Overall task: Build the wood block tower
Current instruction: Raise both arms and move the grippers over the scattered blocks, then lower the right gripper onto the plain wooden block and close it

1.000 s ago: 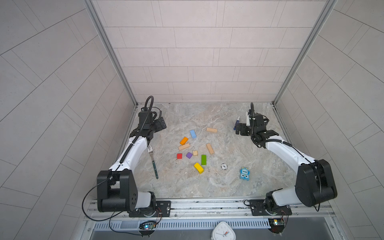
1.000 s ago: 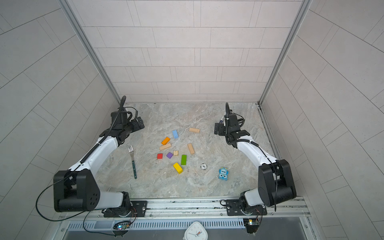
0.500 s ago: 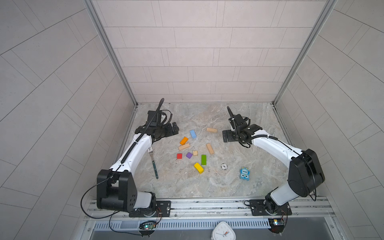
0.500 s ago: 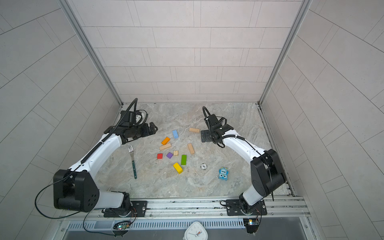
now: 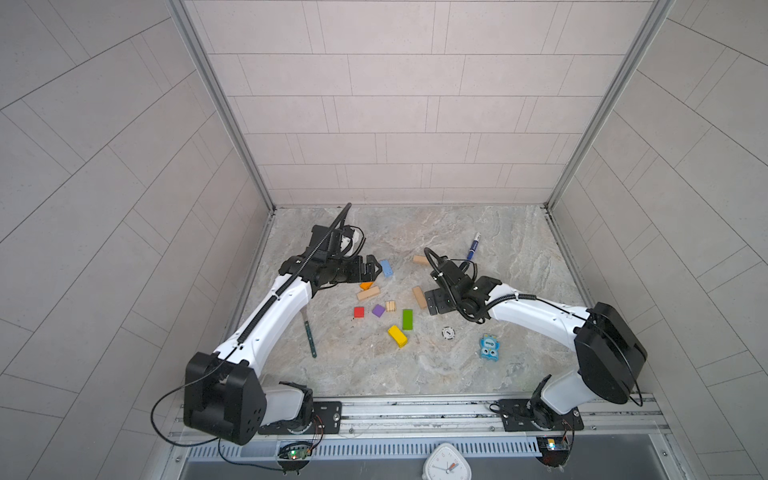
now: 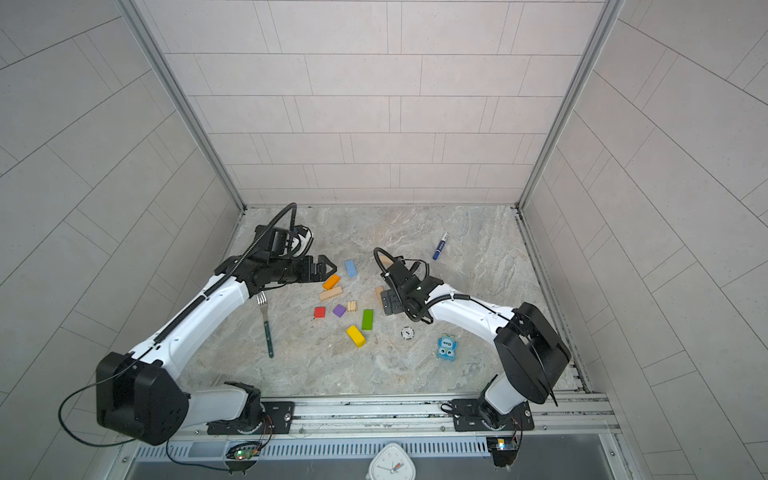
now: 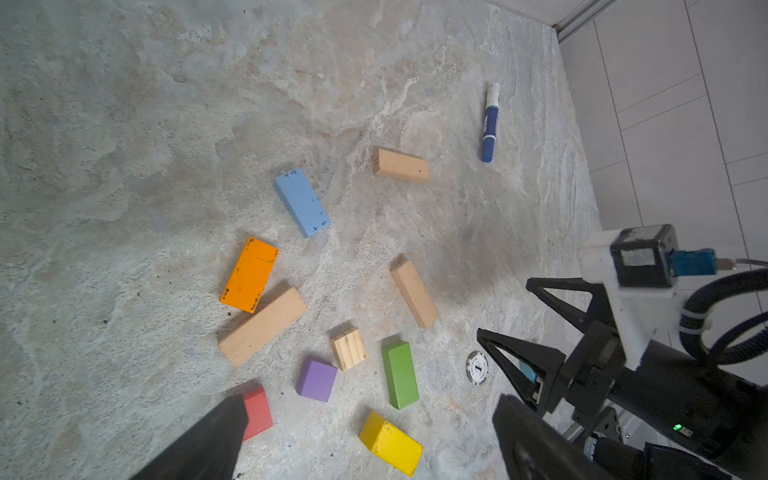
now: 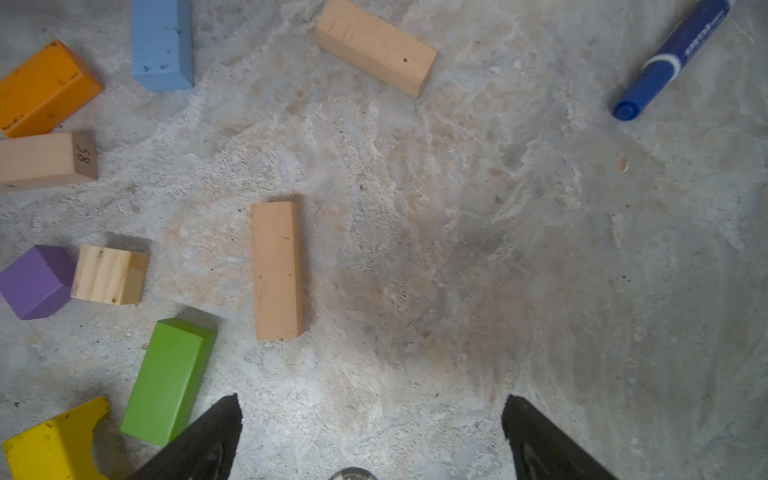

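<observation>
On the marble table (image 5: pixel 519 374), everything loose, nothing stacked yet

Nearest us we see the yellow block (image 5: pixel 397 336), then the green block (image 5: pixel 407 319), and the red cube (image 5: pixel 359 312), purple cube (image 5: pixel 378 310) and striped cube (image 5: pixel 390 306) in a row. Our right gripper (image 8: pixel 372 409) gapes wide, empty, near a short tan bar (image 8: pixel 277 270); the left gripper (image 7: pixel 370 411), equally wide and empty, hovers by the orange block (image 6: pixel 331 281), which touches the long tan bar (image 6: pixel 330 293). Farther back: blue block (image 5: pixel 387 268), far tan bar (image 5: pixel 419 259).

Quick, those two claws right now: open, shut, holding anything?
Left gripper: open, holding nothing.
Right gripper: open, holding nothing.
</observation>
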Tool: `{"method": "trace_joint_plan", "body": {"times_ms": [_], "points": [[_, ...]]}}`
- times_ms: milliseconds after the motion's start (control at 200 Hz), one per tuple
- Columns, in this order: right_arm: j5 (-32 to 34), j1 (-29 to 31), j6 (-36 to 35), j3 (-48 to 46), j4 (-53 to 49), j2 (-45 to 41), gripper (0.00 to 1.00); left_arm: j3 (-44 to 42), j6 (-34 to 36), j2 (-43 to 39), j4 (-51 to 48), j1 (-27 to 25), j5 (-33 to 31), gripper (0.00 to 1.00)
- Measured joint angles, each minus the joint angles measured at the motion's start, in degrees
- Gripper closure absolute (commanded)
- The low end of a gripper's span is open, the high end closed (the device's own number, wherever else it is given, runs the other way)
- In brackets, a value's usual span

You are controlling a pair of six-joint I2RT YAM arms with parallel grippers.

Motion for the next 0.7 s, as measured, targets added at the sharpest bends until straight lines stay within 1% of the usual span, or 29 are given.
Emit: {"method": "trace_joint_plan", "body": {"times_ms": [290, 700], "points": [[2.8, 1.7, 0.7, -1.4, 4.5, 1.0, 0.01, -3.4, -0.9, -2.4, 0.2, 0.0, 0.5, 0.0], [3.1, 4.7, 0.6, 0.0, 7.6, 7.3, 0.05, -4.5, -1.7, -4.1, 0.6, 0.0, -0.1, 0.0]]}}
